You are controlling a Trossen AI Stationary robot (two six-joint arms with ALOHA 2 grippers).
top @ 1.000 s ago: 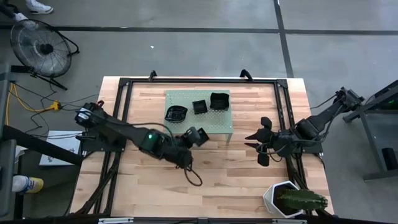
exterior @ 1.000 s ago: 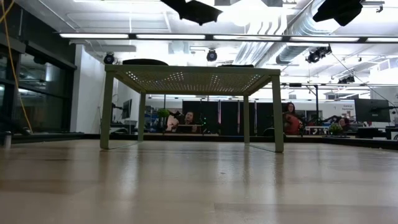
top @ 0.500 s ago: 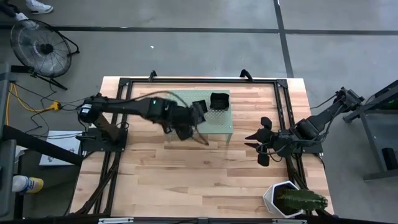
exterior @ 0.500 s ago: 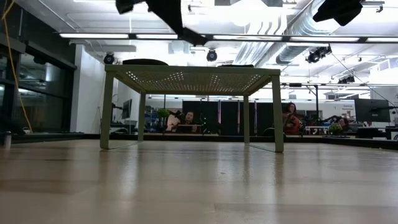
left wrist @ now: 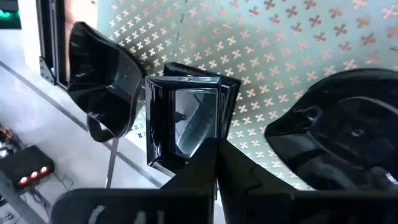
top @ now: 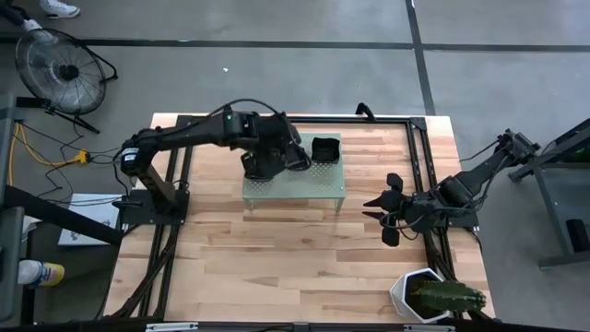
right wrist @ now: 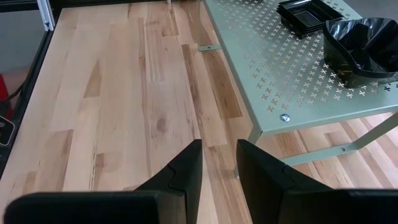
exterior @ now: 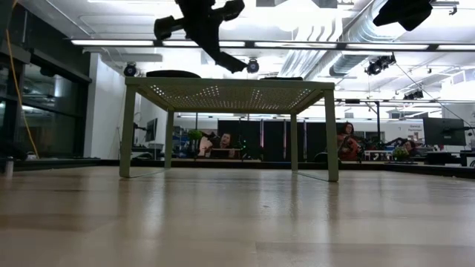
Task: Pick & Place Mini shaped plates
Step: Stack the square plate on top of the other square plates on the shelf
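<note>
Pale wooden planks make up the table (top: 277,267), ringed by a dark frame, with wide bare boards in front of a low green perforated stand (top: 318,187) set toward the far edge. From above, the left gripper (top: 297,157) hangs over that stand's middle, the arm covering most of its left half; 1 black dish (top: 324,149) shows clear near the stand's far right corner. The left wrist view fills in what the arm hides: 3 mini shaped plates on the green mesh, a square one (left wrist: 186,118) just ahead of the fingers (left wrist: 205,180), which are pressed together on the rim of another square one held above it, a wavy-edged one (left wrist: 102,78) and a rounded one (left wrist: 348,137) on either side. At table height only the stand's legs, its underside and dark plate edges on top show, the left arm dark above it. Well apart, the right gripper (top: 387,210) waits over the table's right side, jaws parted and empty, facing the stand's edge. A white hexagonal pot (top: 417,293) with a cactus occupies the near right corner.
</note>
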